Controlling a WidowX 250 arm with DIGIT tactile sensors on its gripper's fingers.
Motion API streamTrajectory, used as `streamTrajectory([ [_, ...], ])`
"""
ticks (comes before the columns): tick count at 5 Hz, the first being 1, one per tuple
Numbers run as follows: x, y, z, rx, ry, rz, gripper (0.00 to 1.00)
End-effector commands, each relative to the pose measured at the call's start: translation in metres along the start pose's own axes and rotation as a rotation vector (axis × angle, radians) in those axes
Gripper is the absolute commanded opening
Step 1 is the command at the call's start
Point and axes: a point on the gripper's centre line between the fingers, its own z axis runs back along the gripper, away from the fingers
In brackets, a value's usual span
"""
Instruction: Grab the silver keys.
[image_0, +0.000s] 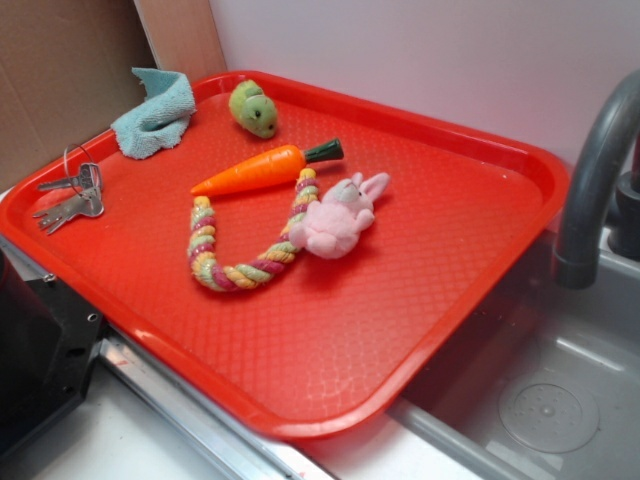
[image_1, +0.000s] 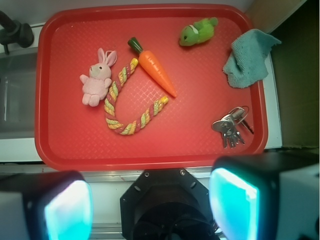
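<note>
The silver keys (image_0: 72, 196) lie flat on a wire ring at the left edge of the red tray (image_0: 340, 330). In the wrist view the silver keys (image_1: 231, 127) rest near the lower right corner of the tray (image_1: 75, 145). My gripper (image_1: 150, 207) hangs high above the scene, off the tray's near edge, its two pale fingers (image_1: 235, 202) wide apart and holding nothing. The gripper does not show in the exterior view.
On the tray lie an orange toy carrot (image_1: 156, 71), a coloured rope (image_1: 131, 107), a pink plush bunny (image_1: 96, 78), a green plush toy (image_1: 198, 31) and a teal cloth (image_1: 247, 57). A grey faucet (image_0: 600, 170) and sink (image_0: 550, 400) are beside the tray.
</note>
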Motion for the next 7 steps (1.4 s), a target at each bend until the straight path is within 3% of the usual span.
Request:
streamTrajectory([
  [1,0.000,0.000,0.000,0.000,0.000,0.000,1.00],
  [2,0.000,0.044,-0.015,0.029,-0.029,0.159,1.00],
  [4,0.011,0.109,-0.073,0.138,-0.037,0.333,1.00],
  [6,0.016,0.137,-0.121,0.220,-0.109,0.406,1.00],
  [7,0.010,0.143,-0.142,0.236,-0.097,0.446,1.00],
])
